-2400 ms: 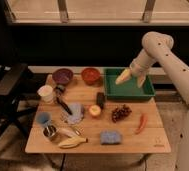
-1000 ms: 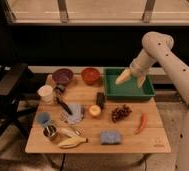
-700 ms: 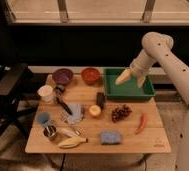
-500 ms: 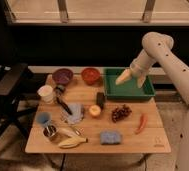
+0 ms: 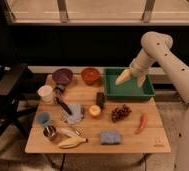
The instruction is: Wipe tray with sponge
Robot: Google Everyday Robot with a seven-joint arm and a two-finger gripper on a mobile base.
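On the wooden surface (image 5: 147,142), a white cup (image 5: 45,92) is standing at the 9 o'clock edge. A small blue cup (image 5: 43,118) and a metal can (image 5: 50,132) are sitting toward 8 o'clock, and a banana (image 5: 70,142) is lying at 4 o'clock of the can. A purple bowl (image 5: 62,75) is resting at 11 o'clock of the surface, with a red bowl (image 5: 90,75) sitting at its 3 o'clock. A grey-blue cloth (image 5: 73,113) is lying left of the middle, a round orange fruit (image 5: 94,110) is sitting at its 3 o'clock, and a dark block (image 5: 100,98) is standing at 1 o'clock of the fruit. The sponge (image 5: 110,137) is lying flat at 6 o'clock of the surface, near the front edge and well apart from the tray (image 5: 149,92). Grapes (image 5: 120,112) are lying at 1 o'clock of the sponge, and a red chili (image 5: 141,122) is lying at 4 o'clock of the grapes. The tray is occupying the 2 o'clock corner. The gripper (image 5: 129,81) is hanging over the tray's inside, its jaws standing apart and clamping nothing.
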